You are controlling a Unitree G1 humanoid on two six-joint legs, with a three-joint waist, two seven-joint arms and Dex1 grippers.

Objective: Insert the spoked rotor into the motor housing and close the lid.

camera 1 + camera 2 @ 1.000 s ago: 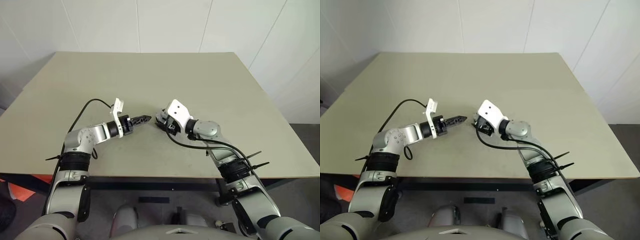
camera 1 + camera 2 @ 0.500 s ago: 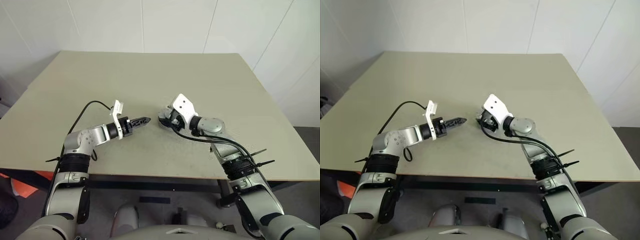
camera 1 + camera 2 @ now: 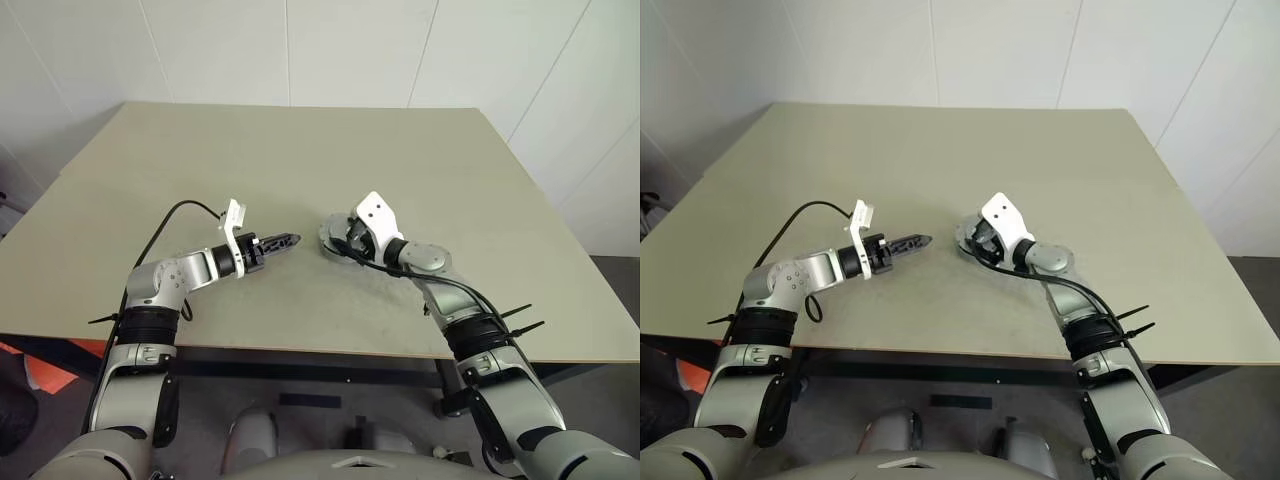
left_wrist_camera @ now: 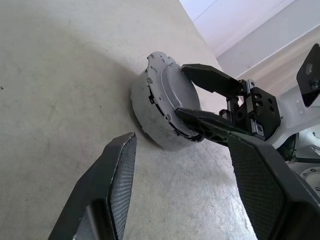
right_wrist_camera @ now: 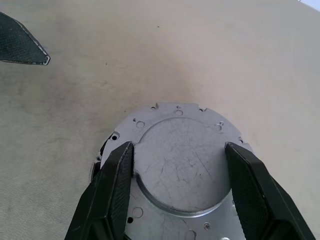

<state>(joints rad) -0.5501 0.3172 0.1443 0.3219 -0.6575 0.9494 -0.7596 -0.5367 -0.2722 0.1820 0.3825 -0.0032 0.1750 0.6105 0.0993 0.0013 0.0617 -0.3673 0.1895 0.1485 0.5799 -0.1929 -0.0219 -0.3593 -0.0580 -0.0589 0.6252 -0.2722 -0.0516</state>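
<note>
1. A plain beige rectangular table carries the scene, and both robot arms reach over its near half, towards the near edge.
2. A round grey metal disc-shaped assembly lies flat on the table about midway between the left and right edges, closer to the near edge than to the far one.
3. The visible top of this assembly is a smooth raised circular plate with small holes and notches around its outer flange; whether this is the lid alone or the closed motor housing cannot be told.
4. In the left wrist view the same assembly shows as a thick puck with a stepped side wall, its underside resting on the table.
5. The right gripper has its two black fingers set wide, one on each side of the raised plate, over the flange.
6. The fingers of the right gripper lie close against the plate's edge in the left wrist view; whether they press on it cannot be told.
7. The left gripper hangs just above the table, just beside the assembly on its left side and apart from it, pointing towards it.
8. The left gripper's two black fingers stand spread apart with nothing between them.
</note>
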